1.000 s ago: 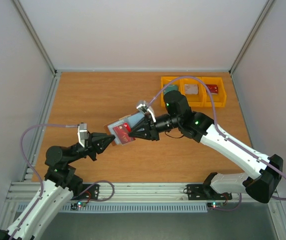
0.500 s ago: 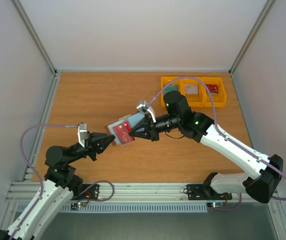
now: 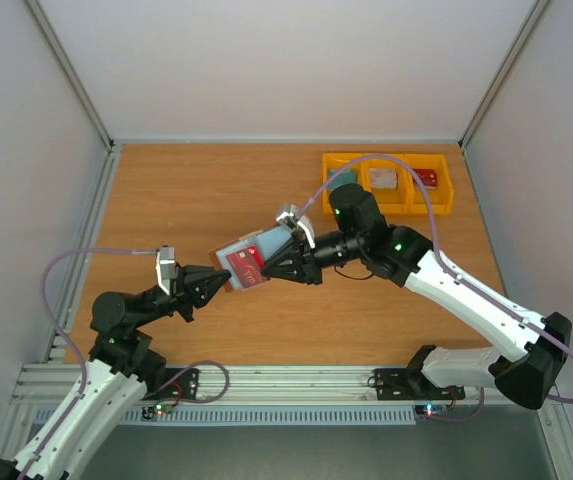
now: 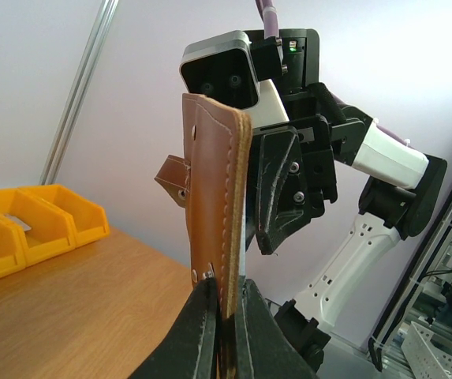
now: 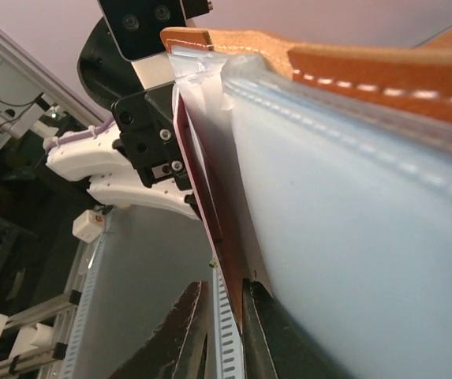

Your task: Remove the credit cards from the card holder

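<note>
The card holder [image 3: 261, 243] hangs open in the air between my two arms, above the middle of the wooden surface [image 3: 186, 200] and touching nothing but me. Its brown leather faces my left side and its blue-grey lining faces my right. A red card [image 3: 247, 266] sits against that lining, partly out of its pocket.

My left end effector [image 3: 224, 280] is clamped tight on the holder's lower edge. From the left wrist the leather [image 4: 214, 197] stands nearly upright, rising straight out of my closed left end effector [image 4: 224, 304], with the snap tab [image 4: 174, 178] sticking out on the far side.

My right end effector [image 3: 266, 272] meets the holder from the opposite side, at the card. From the right wrist the pale lining [image 5: 352, 197] fills the right half of the view, and the thin edge of the red card [image 5: 208, 213] runs down along it into my right end effector [image 5: 224, 312], which is drawn narrow with that edge between its fingers.

Well apart, at the far right of the surface, the yellow bins [image 3: 436, 208] hold a whitish card [image 3: 384, 179] and a second red card [image 3: 426, 177] in separate compartments.
</note>
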